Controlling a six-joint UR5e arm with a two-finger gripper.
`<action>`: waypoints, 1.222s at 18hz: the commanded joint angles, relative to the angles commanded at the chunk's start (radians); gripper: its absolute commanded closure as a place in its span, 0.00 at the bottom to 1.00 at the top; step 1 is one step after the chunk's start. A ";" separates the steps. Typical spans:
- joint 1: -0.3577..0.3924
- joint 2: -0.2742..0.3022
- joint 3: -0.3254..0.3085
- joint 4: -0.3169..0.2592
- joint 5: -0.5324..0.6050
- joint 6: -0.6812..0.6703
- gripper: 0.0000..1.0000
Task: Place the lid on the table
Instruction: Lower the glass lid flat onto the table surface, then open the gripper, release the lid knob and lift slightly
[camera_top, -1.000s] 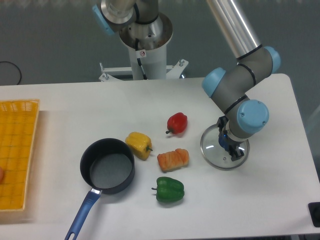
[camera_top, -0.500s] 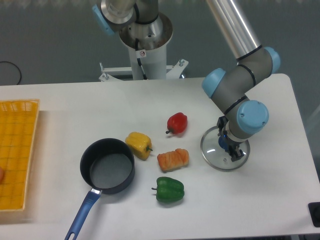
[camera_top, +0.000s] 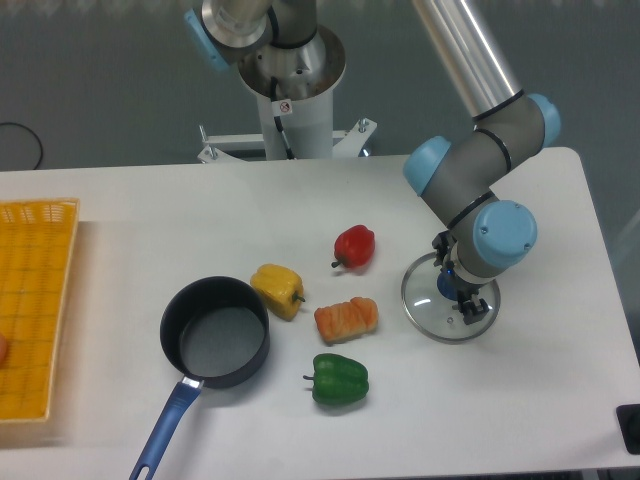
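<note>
Glass lid (camera_top: 424, 297) flat on table (camera_top: 300, 210), under end effector (camera_top: 460, 296).

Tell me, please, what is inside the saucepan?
The saucepan looks empty: only its bare grey bottom shows. The near wall hides a thin strip of the bottom.

Single fixed camera, mounted high on the near side of the table (camera_top: 300, 200), looking down and toward the far edge at a steep angle. The arm's base pedestal (camera_top: 295, 90) stands at the far side, top centre of view. Coverage spans almost the whole tabletop: the yellow tray (camera_top: 35, 300) is cut by the left edge, the table's right edge sits just inside frame. Distance is moderate. No second view is supplied, so there is no shared region.
</note>
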 joint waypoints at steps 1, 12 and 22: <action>0.000 0.005 0.002 0.000 0.000 -0.002 0.01; -0.005 0.094 0.009 0.044 -0.008 0.003 0.00; -0.051 0.135 0.012 0.089 -0.081 -0.023 0.00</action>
